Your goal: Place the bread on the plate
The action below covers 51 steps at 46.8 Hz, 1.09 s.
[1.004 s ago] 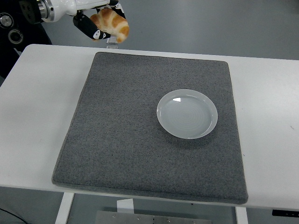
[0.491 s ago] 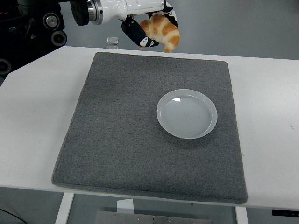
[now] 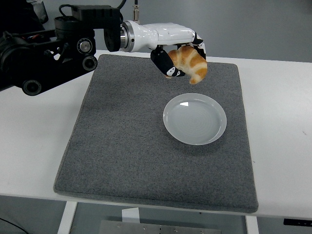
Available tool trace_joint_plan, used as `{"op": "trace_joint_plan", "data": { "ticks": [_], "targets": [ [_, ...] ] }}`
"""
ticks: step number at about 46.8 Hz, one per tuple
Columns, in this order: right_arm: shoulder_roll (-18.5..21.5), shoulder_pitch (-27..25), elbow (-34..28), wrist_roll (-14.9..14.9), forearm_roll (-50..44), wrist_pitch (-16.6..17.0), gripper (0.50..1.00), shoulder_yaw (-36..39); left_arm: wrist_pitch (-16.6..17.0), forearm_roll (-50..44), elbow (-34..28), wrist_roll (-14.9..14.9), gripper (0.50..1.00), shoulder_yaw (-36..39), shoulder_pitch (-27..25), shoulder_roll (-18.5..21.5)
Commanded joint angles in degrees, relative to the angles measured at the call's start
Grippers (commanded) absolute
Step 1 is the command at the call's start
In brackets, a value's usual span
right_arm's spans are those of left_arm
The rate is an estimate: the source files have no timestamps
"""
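White and wide, the surface (image 3: 278,97) was seen to carry a grey mat (image 3: 131,141) over most of its middle, with a plain grey floor visible beyond the far edge. The left hand (image 3: 183,61) was found closed around the bread (image 3: 191,63), a golden croissant held in the air above the mat's far portion, just beyond the far rim of the plate (image 3: 195,119) and not touching it. Compared with the pictures from a second and half a second earlier, the bread had been carried from beyond the surface's far left corner, rightward and nearer, so that it was now close to the plate instead of well apart from it. From this it was judged that the carrying stage was almost finished and that only a short move nearer and downward, followed by a release, remained. The plate lay empty on the right half of the mat, well inside the mat's edges, with bare mat on every side of it. Nothing else was seen standing near the plate, so open room for the descent was judged ample. The black arm (image 3: 44,53) was seen stretched in from the left over the surface's far left part. No right arm was seen.
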Motion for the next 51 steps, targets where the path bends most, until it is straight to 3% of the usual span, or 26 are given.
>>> {"op": "trace_joint_plan", "data": {
  "ticks": [1,27,33,51],
  "targets": [
    [0.0,0.0,0.0,0.0,0.0,0.0,0.952,0.0,0.1,0.5,1.5,0.3,0.5,0.1,1.2,-1.4],
    [0.0,0.0,0.0,0.0,0.0,0.0,0.952,0.0,1.0,12.1,11.2,0.4,0.5,0.3,10.1,-11.1],
    [0.0,0.0,0.0,0.0,0.0,0.0,0.952,0.0,2.5,15.6,13.4,0.4,0.5,0.3,12.0,-13.6],
    [0.0,0.0,0.0,0.0,0.0,0.0,0.952,0.0,3.9,16.1,18.9,0.5,0.5,0.3,14.3,-18.3]
  ]
}}
